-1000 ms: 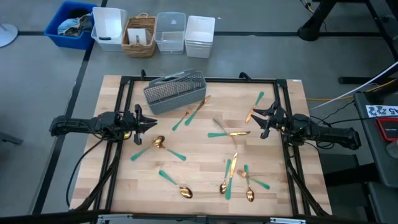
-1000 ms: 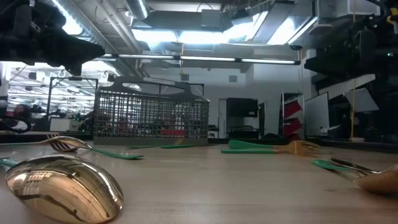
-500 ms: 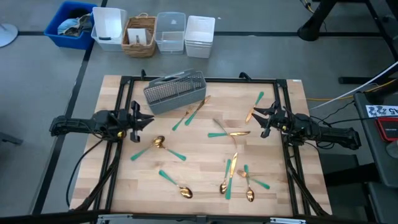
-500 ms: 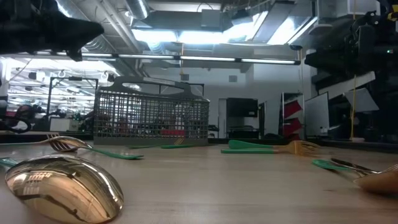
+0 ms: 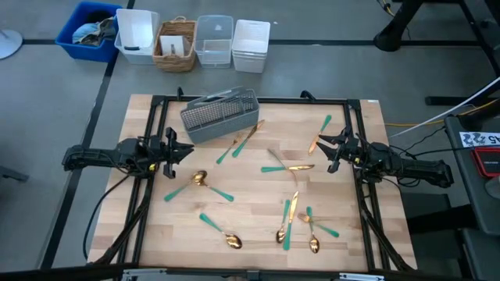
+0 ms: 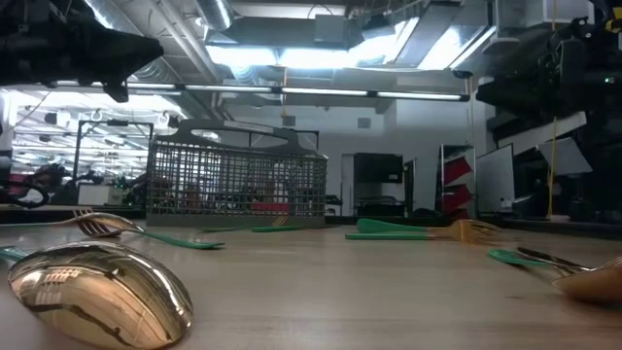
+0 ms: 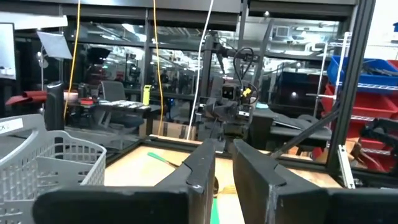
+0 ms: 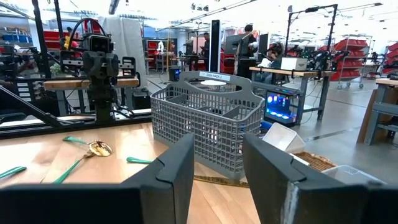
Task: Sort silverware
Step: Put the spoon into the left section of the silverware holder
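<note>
The silverware, gold heads on teal handles, lies scattered flat on the wooden table (image 5: 258, 234): a spoon (image 5: 200, 179) near the left, another spoon (image 5: 232, 240) near the front, a fork (image 5: 275, 158) mid-table, a knife (image 5: 293, 206), and several more. The grey mesh caddy (image 5: 220, 115) stands at the far left. My left gripper (image 5: 184, 150) hovers at the left edge, pointing level toward the right, open by a narrow gap (image 7: 224, 168) with nothing in it. My right gripper (image 5: 326, 148) hovers at the right edge, partly open, facing the caddy (image 8: 208, 121).
Beyond the table's far edge stand a blue bin (image 5: 87, 30), a white bin (image 5: 136, 33), a wicker basket (image 5: 176, 45), a clear container (image 5: 214, 40) and a white box (image 5: 251, 45). A black frame (image 5: 250, 100) runs around the table top.
My left gripper has tipped its fingers upward, staying at the left edge. The silverware and the caddy have kept still.
</note>
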`<state>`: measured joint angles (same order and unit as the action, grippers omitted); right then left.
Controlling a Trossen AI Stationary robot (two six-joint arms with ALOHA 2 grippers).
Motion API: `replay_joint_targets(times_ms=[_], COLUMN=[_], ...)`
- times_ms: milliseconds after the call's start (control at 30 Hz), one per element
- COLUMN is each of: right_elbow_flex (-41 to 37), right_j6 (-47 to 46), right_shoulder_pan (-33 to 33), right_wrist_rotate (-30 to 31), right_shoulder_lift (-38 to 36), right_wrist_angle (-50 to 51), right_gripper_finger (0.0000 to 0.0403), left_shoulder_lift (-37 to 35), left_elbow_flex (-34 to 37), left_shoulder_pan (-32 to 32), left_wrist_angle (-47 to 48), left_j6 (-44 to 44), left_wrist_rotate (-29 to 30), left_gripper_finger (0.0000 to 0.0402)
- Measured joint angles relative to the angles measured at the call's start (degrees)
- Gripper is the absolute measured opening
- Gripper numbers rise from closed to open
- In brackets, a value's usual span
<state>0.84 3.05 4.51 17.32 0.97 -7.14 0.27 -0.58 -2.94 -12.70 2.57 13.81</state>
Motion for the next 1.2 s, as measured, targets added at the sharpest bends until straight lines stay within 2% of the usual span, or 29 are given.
replay_joint_targets(times_ms=[167, 300, 400, 567, 800, 900, 1033, 1200], right_elbow_flex=[0.0, 0.0, 0.0, 0.0, 0.0, 0.0, 0.0, 0.0], right_j6=[0.0, 0.0, 0.0, 0.0, 0.0, 0.0, 0.0, 0.0], right_shoulder_pan=[0.0, 0.0, 0.0, 0.0, 0.0, 0.0, 0.0, 0.0], right_wrist_rotate=[0.0, 0.0, 0.0, 0.0, 0.0, 0.0, 0.0, 0.0], right_shoulder_lift=[0.0, 0.0, 0.0, 0.0, 0.0, 0.0, 0.0, 0.0], right_wrist_angle=[0.0, 0.1, 0.1, 0.2, 0.2, 0.2, 0.2, 0.3], right_gripper_finger=[0.0136, 0.0136, 0.0136, 0.0136, 0.0136, 0.0136, 0.0136, 0.0136], left_shoulder_lift=[0.2, 2.2, 6.3, 18.9, 41.4, 49.8, 58.6, 66.4], left_elbow_flex=[-3.4, -11.3, -18.0, -28.1, -38.2, -40.5, -40.9, -40.9], left_shoulder_pan=[0.0, 0.0, 0.0, -0.1, -0.1, -0.9, -2.8, -4.4], left_wrist_angle=[3.1, 18.0, 28.6, 46.0, 61.1, 67.5, 72.0, 71.6], left_j6=[0.0, 2.7, 6.9, 16.9, 29.4, 33.3, 36.3, 39.3], left_wrist_rotate=[0.1, 0.1, 0.2, -1.5, -14.8, -17.8, -18.2, -18.2], left_gripper_finger=[0.0047, 0.0047, 0.0047, 0.0047, 0.0047, 0.0046, 0.0046, 0.0046])
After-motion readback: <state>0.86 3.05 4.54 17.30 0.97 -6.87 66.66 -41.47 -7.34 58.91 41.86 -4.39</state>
